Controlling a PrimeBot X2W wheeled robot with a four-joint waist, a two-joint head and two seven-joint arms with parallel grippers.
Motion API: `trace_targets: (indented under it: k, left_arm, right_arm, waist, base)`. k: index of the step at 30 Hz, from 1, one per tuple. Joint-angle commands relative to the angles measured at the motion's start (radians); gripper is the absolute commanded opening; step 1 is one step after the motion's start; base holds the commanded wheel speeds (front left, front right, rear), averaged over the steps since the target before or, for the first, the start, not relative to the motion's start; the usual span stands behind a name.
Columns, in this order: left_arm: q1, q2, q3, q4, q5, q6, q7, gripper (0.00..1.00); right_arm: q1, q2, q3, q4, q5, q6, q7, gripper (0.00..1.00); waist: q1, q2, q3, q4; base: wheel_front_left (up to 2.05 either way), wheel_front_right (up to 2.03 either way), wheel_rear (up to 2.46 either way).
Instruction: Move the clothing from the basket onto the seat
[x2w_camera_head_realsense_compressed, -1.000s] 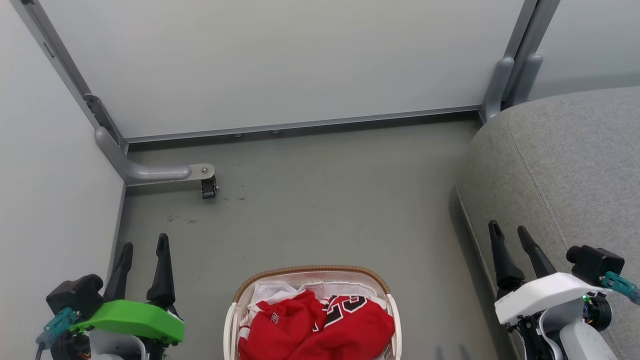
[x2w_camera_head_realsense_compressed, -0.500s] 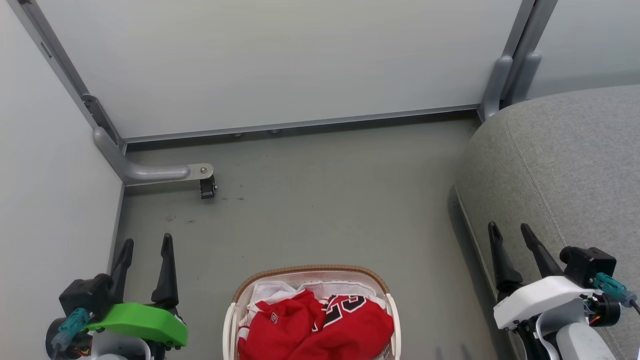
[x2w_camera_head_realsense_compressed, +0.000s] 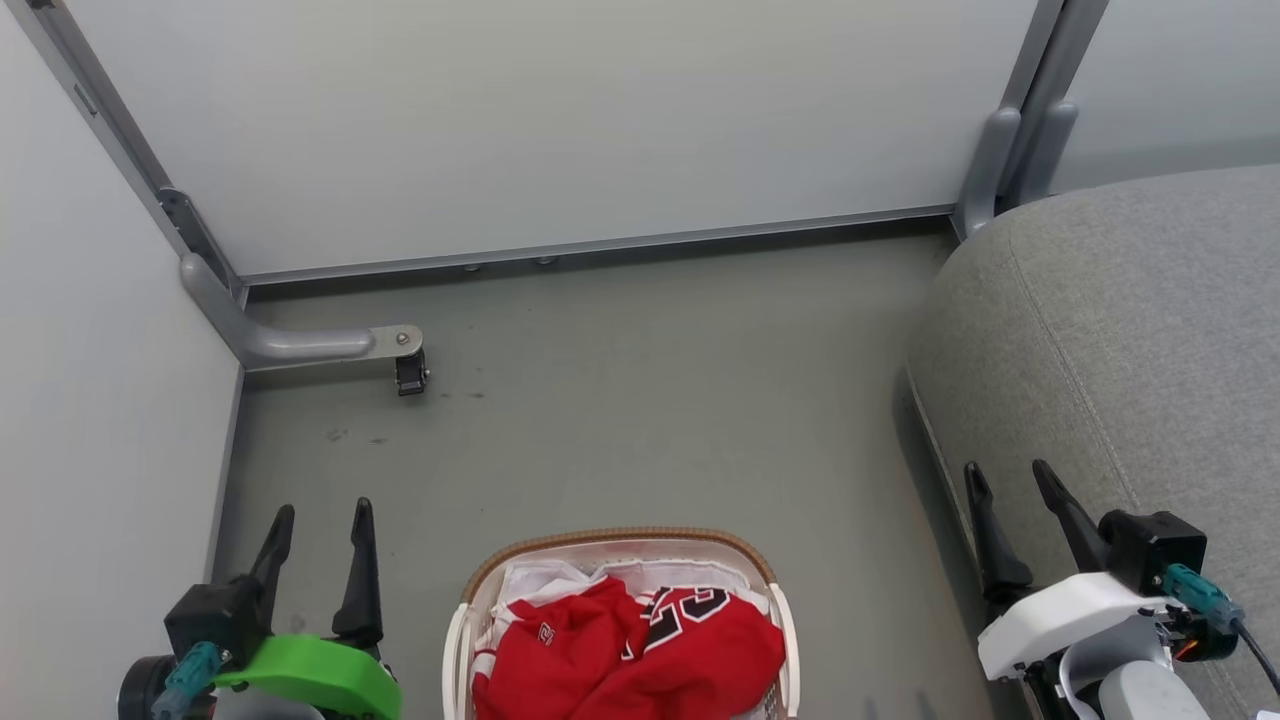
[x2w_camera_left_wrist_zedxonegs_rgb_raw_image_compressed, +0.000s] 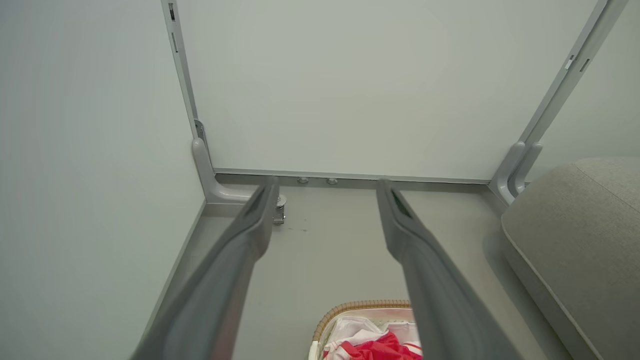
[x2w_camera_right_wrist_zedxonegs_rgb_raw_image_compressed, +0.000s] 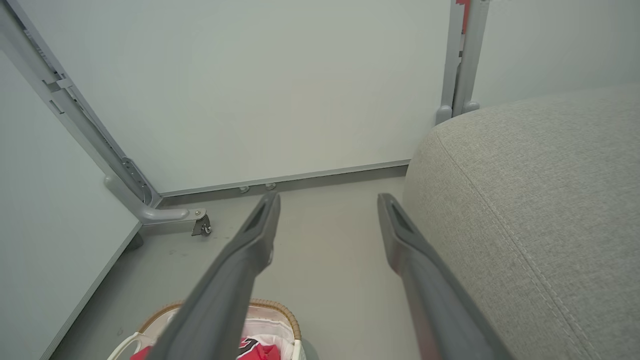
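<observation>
While jerseys (x2w_camera_head_realsense_compressed: 640, 655) bunch, oval basket (x2w_camera_head_realsense_compressed: 620, 537), woven grey sofa (x2w_camera_head_realsense_compressed: 1130, 330)

Left gripper (x2w_camera_head_realsense_compressed: 325, 507), right gripper (x2w_camera_head_realsense_compressed: 1005, 467): jaws apart.

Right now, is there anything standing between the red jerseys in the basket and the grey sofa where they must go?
Nothing visible does. The red jerseys lie uncovered in the basket, and just grey floor separates it from the sofa. The left pincer and right pincer, both open, flank the basket.
</observation>
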Motion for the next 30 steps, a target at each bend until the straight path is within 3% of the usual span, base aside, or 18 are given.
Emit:
trace_targets:
  k: [1,20,30]
  left_arm:
    - [-0.003,0.001,-0.012,0.007,0.014,0.0,-0.008,1.0]
    - [-0.246,0.049,-0.171,0.159,0.089,0.001,-0.044,1.0]
    - [-0.366,0.094,-0.258,0.282,0.109,0.001,-0.052,1.0]
  right_arm:
    - [-0.002,-0.003,0.0,-0.009,-0.024,0.0,-0.009,1.0]
    - [-0.218,0.009,0.056,-0.087,-0.151,0.0,-0.045,1.0]
    - [-0.287,0.009,0.102,-0.108,-0.14,0.0,-0.055,1.0]
  waist:
    - [0.0,0.0,0.017,-0.005]
    - [0.0,0.0,0.394,-0.126]
    - [0.0,0.0,0.579,-0.169]
  base:
    - [0.0,0.0,0.0]
    - [0.0,0.0,0.0]
    - [0.0,0.0,0.0]
